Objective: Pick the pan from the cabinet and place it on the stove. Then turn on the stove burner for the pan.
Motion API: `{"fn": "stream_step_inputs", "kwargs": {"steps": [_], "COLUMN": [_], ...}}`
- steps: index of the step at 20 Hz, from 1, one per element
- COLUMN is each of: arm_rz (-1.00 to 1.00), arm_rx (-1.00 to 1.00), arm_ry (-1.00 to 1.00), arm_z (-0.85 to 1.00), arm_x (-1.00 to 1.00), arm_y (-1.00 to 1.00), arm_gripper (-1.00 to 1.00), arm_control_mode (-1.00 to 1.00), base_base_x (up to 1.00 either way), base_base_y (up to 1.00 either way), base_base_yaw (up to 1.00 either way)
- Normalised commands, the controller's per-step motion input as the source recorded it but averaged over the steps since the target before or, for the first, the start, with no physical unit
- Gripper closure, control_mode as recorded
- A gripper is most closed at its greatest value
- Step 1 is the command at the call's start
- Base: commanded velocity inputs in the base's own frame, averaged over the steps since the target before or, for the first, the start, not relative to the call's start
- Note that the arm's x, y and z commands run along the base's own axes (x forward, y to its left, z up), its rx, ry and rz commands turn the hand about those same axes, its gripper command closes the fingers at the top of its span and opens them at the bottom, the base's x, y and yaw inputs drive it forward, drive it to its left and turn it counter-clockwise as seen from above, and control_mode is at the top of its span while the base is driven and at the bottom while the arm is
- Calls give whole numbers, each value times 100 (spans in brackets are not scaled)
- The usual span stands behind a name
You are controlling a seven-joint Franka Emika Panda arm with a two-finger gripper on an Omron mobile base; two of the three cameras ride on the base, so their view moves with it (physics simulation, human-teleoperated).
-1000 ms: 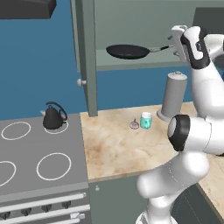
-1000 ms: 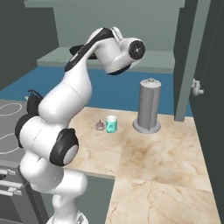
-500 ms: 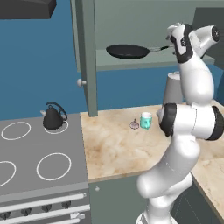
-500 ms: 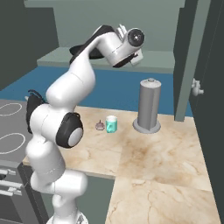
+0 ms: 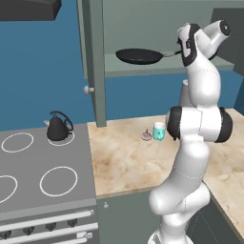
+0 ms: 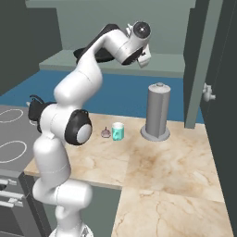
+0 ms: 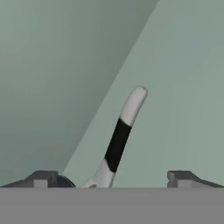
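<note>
The black pan (image 5: 138, 56) lies on the shelf of the open grey-green cabinet (image 5: 157, 71), its thin handle pointing right. My gripper (image 5: 180, 50) is up at the shelf, at the end of that handle. In the hand view the pan handle (image 7: 119, 138), pale with a black band, runs up between my two fingertips (image 7: 41, 178), and the gripper (image 7: 113, 179) stands open around it without pinching it. The stove (image 5: 28, 167) with white rings is low on the left, apart from the arm.
A small black kettle (image 5: 59, 127) sits on the back right ring of the stove. On the marble counter (image 5: 124, 157) stand a teal cup (image 5: 159, 131) and a tall grey cylinder (image 6: 158, 111). The open cabinet door (image 5: 95, 62) hangs left of the pan, another door (image 6: 201, 65) right.
The arm has straightened up and the hand has turned and come in to the end of the pan handle. The pan has not moved. The jaws stay open.
</note>
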Motion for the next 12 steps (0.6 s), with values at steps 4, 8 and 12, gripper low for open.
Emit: {"fn": "stream_step_inputs", "kwargs": {"steps": [4,8,12], "arm_rz": [-3,-7,-9], "arm_rx": [-2,-1,-1], "arm_ry": [0,0,0], "arm_z": [-37,-38,-39], "arm_x": [33,32,32], "arm_y": [0,1,7], "arm_gripper": [-100,-100,-100], "arm_control_mode": [-100,-100,-100], "base_base_x": [0,0,0], "base_base_y": [0,0,0], "base_base_yaw": [0,0,0]}}
